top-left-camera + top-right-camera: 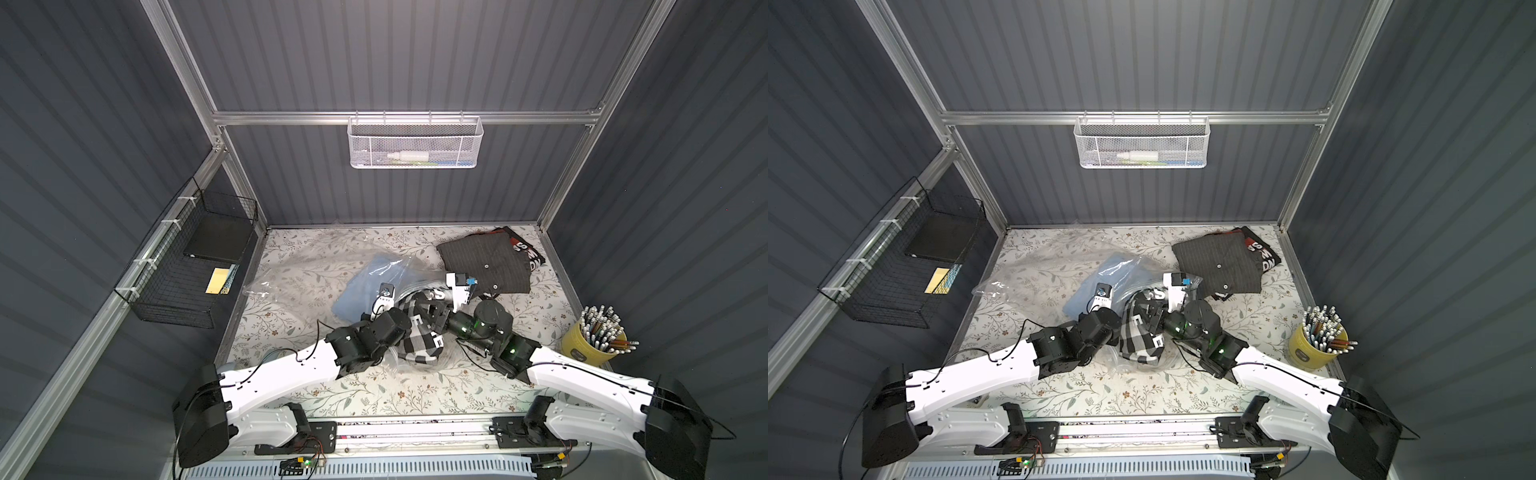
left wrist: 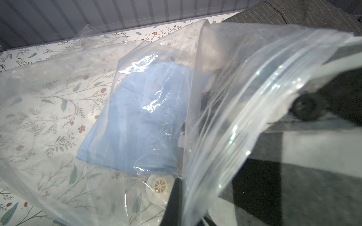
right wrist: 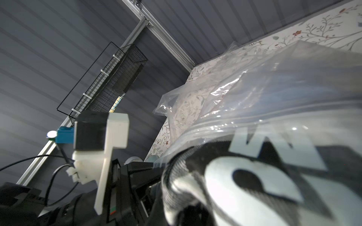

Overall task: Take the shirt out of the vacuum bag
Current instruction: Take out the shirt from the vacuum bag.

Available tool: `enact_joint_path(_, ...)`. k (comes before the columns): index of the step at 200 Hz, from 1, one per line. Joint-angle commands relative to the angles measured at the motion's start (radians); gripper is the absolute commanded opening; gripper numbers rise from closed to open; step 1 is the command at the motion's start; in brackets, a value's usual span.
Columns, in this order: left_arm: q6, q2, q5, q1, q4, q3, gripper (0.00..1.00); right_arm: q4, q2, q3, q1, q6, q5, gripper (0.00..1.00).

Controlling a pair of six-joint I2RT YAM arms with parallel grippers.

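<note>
The checked shirt (image 1: 1140,332) sits bunched between both arms, amid the clear vacuum bag (image 1: 1034,266) plastic.

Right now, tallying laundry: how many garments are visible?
4: blue shirt in the vacuum bag; checkered shirt mid-table; pinstriped shirt back right; lettered black garment beneath it. More may be hidden.

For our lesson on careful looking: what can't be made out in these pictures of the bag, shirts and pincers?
- Right pincer: tips buried in the black-and-white shirt, both top views.
- Blue shirt: details lost to glare on the vacuum bag, left wrist view.
- Bottle: label too small, behind the mesh basket, top views.
- Black printed shirt: mostly under the grey striped shirt, top views.
</note>
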Motion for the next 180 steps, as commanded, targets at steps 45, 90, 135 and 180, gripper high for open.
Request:
enact_joint_path(45, 0.025, -0.004, -0.045, -0.001, -0.026, -0.017, 0.00, -0.092, -0.158, 0.134, 0.003, -0.108, 0.093, 0.00)
enact_joint_path(90, 0.030, -0.021, -0.075, -0.001, -0.046, -0.026, 0.00, -0.179, -0.207, 0.231, -0.035, -0.137, 0.086, 0.00)
enact_joint_path(135, 0.028, -0.032, -0.089, -0.001, -0.057, -0.036, 0.00, -0.214, -0.249, 0.311, -0.107, -0.132, 0.044, 0.00)
enact_joint_path(180, 0.028, -0.031, -0.092, -0.002, -0.057, -0.038, 0.00, -0.236, -0.271, 0.387, -0.128, -0.173, 0.080, 0.00)
